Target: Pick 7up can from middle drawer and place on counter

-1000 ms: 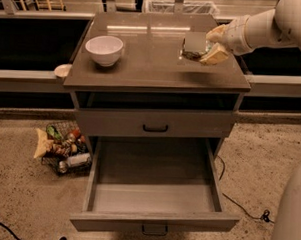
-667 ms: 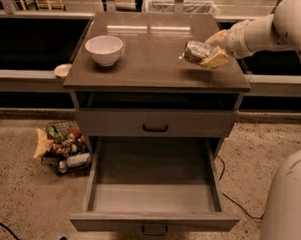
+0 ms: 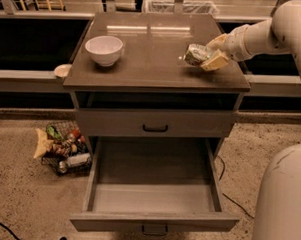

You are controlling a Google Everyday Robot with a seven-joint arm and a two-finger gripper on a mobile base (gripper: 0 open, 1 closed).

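Observation:
The 7up can (image 3: pixel 195 55), silvery with a green and white label, lies tilted on its side in my gripper (image 3: pixel 206 57) just above the right part of the counter (image 3: pixel 153 67). The gripper is opening at the can, its pale fingers (image 3: pixel 216 60) around the can's right end. My white arm reaches in from the upper right. The middle drawer (image 3: pixel 154 200) is pulled out below, its long grey floor bare.
A white round bowl (image 3: pixel 104 50) stands on the counter's left part. A shut drawer front with a black handle (image 3: pixel 155 128) sits above the open drawer. A wire basket of snacks (image 3: pixel 64 148) is on the floor at left. My white base (image 3: pixel 282 198) fills the lower right.
The gripper with the can has tipped the can over toward its side and lowered it slightly over the counter's right part. Drawer and bowl have not moved.

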